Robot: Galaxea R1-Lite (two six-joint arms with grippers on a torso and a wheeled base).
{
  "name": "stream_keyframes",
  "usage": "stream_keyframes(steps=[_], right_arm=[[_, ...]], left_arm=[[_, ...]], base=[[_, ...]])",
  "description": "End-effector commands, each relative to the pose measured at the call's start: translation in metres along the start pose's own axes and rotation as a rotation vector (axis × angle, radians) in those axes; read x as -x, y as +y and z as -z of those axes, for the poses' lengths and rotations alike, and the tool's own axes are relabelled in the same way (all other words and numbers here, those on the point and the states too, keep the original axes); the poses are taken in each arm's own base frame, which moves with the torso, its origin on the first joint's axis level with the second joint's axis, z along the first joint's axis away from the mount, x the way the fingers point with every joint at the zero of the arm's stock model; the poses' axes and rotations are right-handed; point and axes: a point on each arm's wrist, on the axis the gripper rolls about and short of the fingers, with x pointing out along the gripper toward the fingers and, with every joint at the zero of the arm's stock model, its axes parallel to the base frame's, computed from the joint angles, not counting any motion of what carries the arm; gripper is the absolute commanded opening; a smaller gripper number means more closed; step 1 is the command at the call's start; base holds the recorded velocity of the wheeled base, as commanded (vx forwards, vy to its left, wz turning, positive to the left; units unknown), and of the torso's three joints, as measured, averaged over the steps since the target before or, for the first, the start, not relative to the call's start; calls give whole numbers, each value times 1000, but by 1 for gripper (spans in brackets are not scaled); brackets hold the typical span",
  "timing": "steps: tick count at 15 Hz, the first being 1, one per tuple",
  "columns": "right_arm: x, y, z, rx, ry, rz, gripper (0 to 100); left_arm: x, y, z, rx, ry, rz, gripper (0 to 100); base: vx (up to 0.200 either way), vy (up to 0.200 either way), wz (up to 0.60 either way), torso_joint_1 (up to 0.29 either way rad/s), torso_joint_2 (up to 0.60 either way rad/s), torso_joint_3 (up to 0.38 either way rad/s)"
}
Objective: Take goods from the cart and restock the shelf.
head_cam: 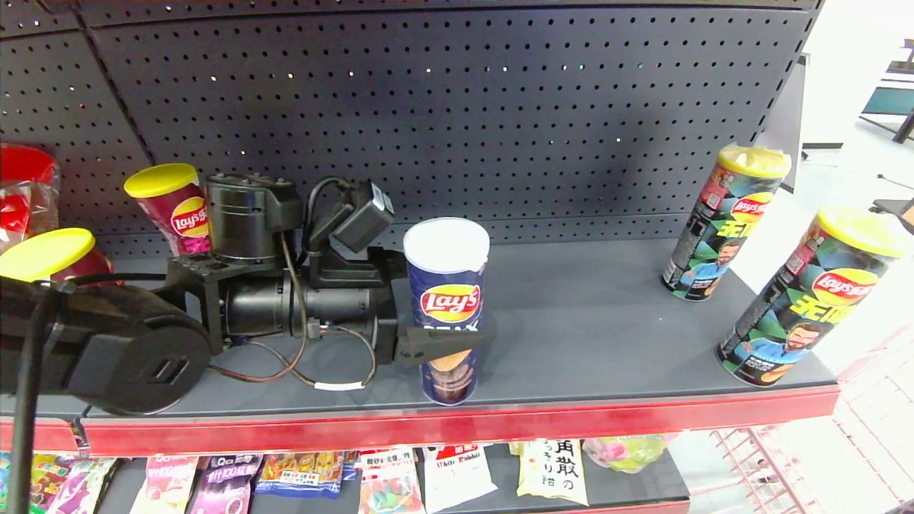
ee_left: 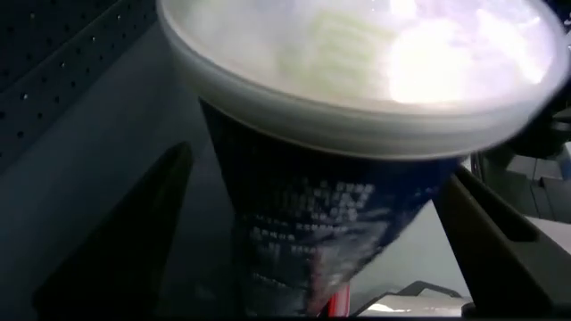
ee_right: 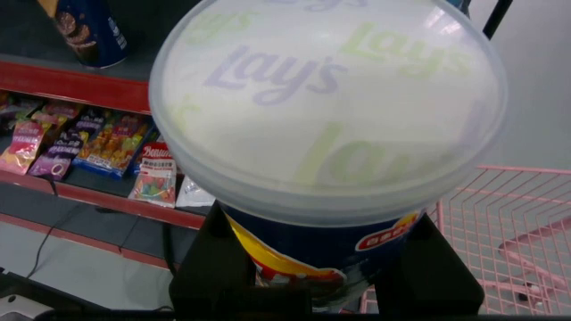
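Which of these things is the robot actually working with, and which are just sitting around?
Part of the job: blue can standing on the shelf, at the left end effector; second blue can held by the right end effector; pink cart.
Just sitting there: two green cans; red cans with yellow lids; snack bags on the lower shelf.

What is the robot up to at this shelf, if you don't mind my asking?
It is restocking chips. The left gripper straddles a blue chips can that stands upright near the front edge of the shelf. The right gripper holds a second blue can, with a clear lid, off the shelf near the pink cart.
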Motion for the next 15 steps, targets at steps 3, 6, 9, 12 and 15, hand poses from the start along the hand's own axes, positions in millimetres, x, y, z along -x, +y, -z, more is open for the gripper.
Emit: stream_keyframes(steps=[3, 6, 9, 12, 15], right_arm=[[-1, 0, -1, -1, 3, -12, 0], [-1, 0, 0, -1, 5, -13, 0], [-1, 0, 0, -2, 8, -15, 0], [-1, 0, 1, -3, 10, -17, 0], [-2, 0, 2, -3, 13, -23, 0]], left_arm=[[28, -10, 0, 9, -2, -44, 100], [48, -18, -1, 21, -8, -78, 100], [71, -29, -1, 31, -18, -115, 100], [101, -53, -9, 91, -68, -157, 100], [127, -78, -4, 120, -94, -201, 100]], base=[[0, 0, 0, 0, 0, 0], [0, 0, 0, 0, 0, 0], [0, 0, 0, 0, 0, 0], [0, 0, 0, 0, 0, 0], [0, 0, 0, 0, 0, 0]])
